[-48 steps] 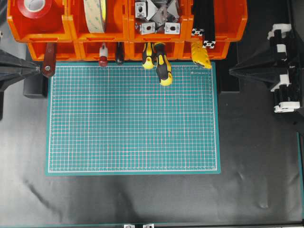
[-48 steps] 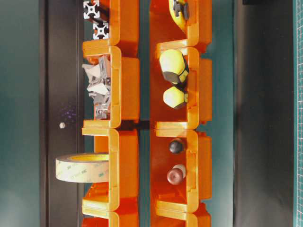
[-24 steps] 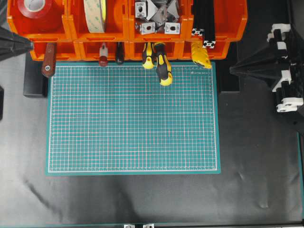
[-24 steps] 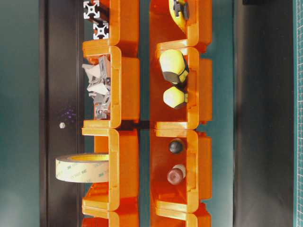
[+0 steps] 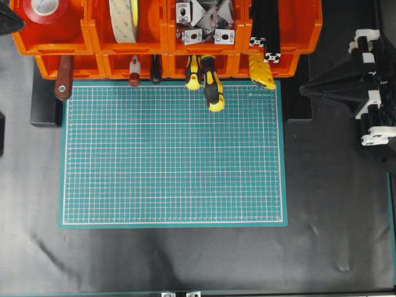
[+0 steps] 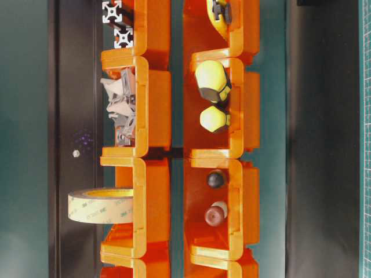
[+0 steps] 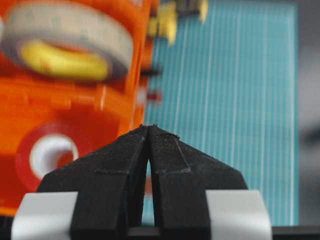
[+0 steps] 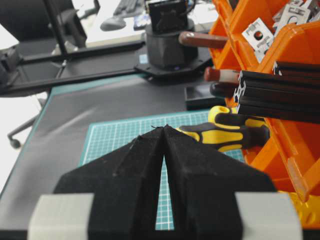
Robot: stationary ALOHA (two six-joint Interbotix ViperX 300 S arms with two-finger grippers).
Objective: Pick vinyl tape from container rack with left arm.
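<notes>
- The red tape (image 5: 44,8) lies flat in the upper-left bin of the orange rack (image 5: 93,43), at the top left corner of the overhead view; its white core faces up.
- In the left wrist view the tape (image 7: 47,156) shows blurred at lower left, inside the rack (image 7: 65,100).
- The left gripper (image 7: 149,128) sits at the bottom middle of that view, its black jaws pressed together at the tips and holding nothing; it is beside the tape, not touching it.
- From overhead only a black tip of the left arm (image 5: 9,21) shows at the upper left edge, just left of the tape's bin.
- A cream tape roll (image 5: 124,18) stands on edge in the next bin to the right; further right are metal brackets (image 5: 204,21) and black bars (image 5: 266,28).
- Tool handles poke out of the lower row, among them yellow-and-black screwdrivers (image 5: 210,83).
- A green mat (image 5: 173,154) fills the middle of the overhead view, below the rack.
- The right gripper (image 8: 163,131) is closed and empty, at the bottom of its own view; overhead, the right arm (image 5: 352,90) is at the right edge.
</notes>
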